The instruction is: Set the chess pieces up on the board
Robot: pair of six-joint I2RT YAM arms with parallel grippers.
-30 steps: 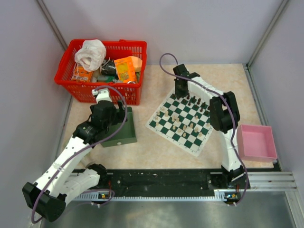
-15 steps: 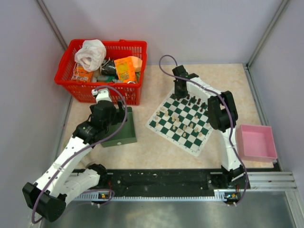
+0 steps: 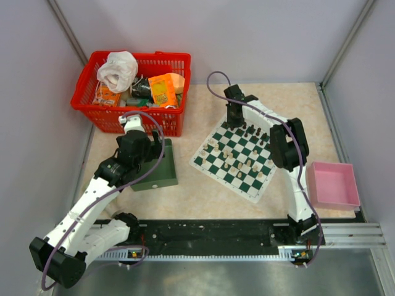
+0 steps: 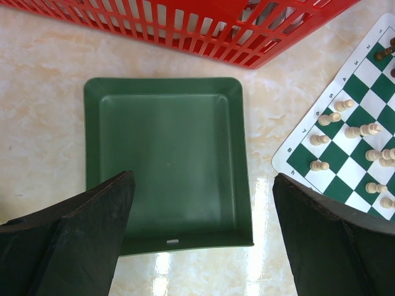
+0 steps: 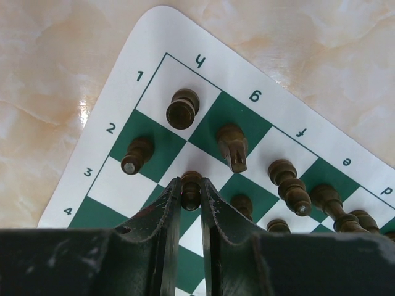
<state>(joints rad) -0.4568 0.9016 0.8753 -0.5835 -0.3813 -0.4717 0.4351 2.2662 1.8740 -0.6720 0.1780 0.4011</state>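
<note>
Green and white checks mark the board (image 3: pixel 245 185), which lies flat on the table (image 3: pixel 296 105) ahead of the right arm, turned so that one corner points to the back wall. The right gripper (image 5: pixel 190 185) reaches down over that far corner. Its two fingers (image 5: pixel 165 209) are drawn close together on a dark piece (image 5: pixel 191 192), pinching it near its top above the second and third rows of squares. Whether its foot touches the board I cannot tell.

Other dark pieces (image 5: pixel 182 109) stand around it on the nearest rows: one on the white corner square, one on the green square beside the printed 2, one on the green square next along the edge, and more trailing off to the right. Cream pieces (image 4: pixel 362 130) stand scattered over the opposite side of the board, several of them just beside each other.

The left gripper (image 4: pixel 202 177) hangs over a green tray (image 4: pixel 173 135) with its jaws spread wide apart. The tray sits left of the board, apart from it, and just in front of a red basket (image 3: pixel 148 120) filled with mixed goods. A pink tray (image 3: pixel 333 185) rests at the right edge of the table, to the right of the right arm.
</note>
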